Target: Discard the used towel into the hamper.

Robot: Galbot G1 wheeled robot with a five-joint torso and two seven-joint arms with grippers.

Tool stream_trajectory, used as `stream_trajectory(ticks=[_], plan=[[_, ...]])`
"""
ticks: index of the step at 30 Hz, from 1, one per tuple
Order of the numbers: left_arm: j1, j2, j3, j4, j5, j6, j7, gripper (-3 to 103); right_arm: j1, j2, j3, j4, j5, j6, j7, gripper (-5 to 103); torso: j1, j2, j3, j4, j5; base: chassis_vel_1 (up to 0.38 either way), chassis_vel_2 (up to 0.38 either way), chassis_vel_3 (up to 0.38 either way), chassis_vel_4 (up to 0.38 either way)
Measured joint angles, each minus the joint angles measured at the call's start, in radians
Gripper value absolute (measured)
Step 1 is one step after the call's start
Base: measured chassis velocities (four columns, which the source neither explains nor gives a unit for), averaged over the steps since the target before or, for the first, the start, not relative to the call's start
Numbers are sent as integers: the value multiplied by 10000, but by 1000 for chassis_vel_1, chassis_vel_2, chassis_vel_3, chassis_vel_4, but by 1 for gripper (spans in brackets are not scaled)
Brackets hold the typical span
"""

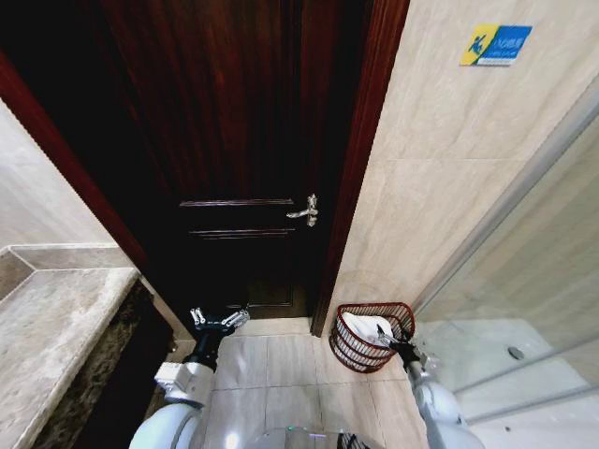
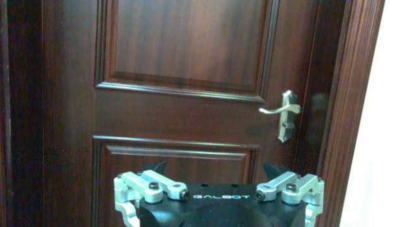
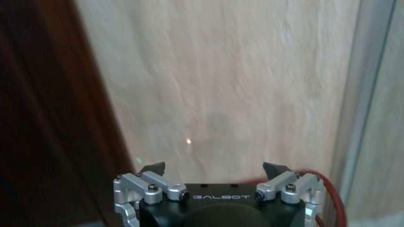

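Right hand (image 1: 387,341) spread over hamper (image 1: 348,348) rim.

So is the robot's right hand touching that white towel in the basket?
Apart. In the right wrist view the right hand is open with only wall between its fingertips; the towel lies in the hamper.

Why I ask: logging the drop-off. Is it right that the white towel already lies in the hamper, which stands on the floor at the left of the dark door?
Not quite. The head view shows the hamper, with the white towel in it, on the floor at the right of the dark door, against the tiled wall, by the right gripper.
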Motion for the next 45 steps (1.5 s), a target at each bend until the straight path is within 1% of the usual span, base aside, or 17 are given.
stream_trajectory(ticks=[1,2,4,5,8,9,10,14,18,19,21,23,26,31,36,42,45], plan=[[1,0,0,1,0,0,0,100,-309,140,-1,622,-31,-61,114,100,0,0,0,2,3,0,0,0,0],[0,0,-2,1,0,0,-1,100,-465,215,0,909,-73,-85,172,100,0,0,0,4,-2,0,0,0,0],[0,0,-1,1,0,0,0,100,-1012,600,1,1955,-262,-110,300,100,0,0,1,-2,2,0,0,0,0],[0,0,-1,1,0,0,0,100,-1012,600,1,1955,-262,-110,300,100,0,0,1,-2,2,0,0,0,0],[0,0,-1,1,0,0,0,100,-1417,906,-52,2948,-175,-50,324,100,0,0,0,3,2,0,0,0,0],[0,0,-1,0,0,0,0,100,-1691,875,-127,3499,24,46,322,100,0,0,1,1,1,0,0,0,0],[0,0,-1,0,0,0,0,100,-1691,875,-127,3499,24,46,322,100,0,0,1,1,1,0,0,0,0],[0,0,-1,1,0,0,0,100,-2272,605,-126,4659,470,338,359,100,0,0,1,0,0,0,0,0,0],[0,0,-1,0,0,0,0,100,-2398,591,-153,5261,389,478,336,100,0,0,1,1,2,0,0,0,0],[0,0,-1,0,0,0,0,100,-2407,667,-156,5683,322,421,353,100,1,0,1,1,3,0,0,0,0],[0,0,-1,1,0,0,0,100,-2426,737,-148,6340,268,300,467,100,2,-1,1,1,1,0,0,0,0],[0,0,-1,1,0,0,0,100,-2440,769,-146,6583,212,278,533,100,2,-1,1,2,-1,0,0,0,0],[0,0,-1,1,0,0,0,100,-2643,988,-238,7393,-75,360,805,100,1,-1,1,-1,2,0,0,0,0],[0,0,-1,0,0,0,0,100,-2721,1049,-193,7919,-152,517,952,100,1,-1,1,0,2,0,0,0,0],[0,0,-1,1,0,0,0,100,-2473,987,-217,8142,-343,447,1050,100,1,-1,1,3,3,0,0,0,0],[0,0,-1,0,0,0,0,100,-2573,1019,-244,8265,-395,435,1029,100,2,-1,2,0,3,0,0,0,0],[0,0,-1,1,0,0,-1,100,-2775,1007,-220,8379,-391,568,959,100,1,-1,1,-1,2,0,0,0,0]])
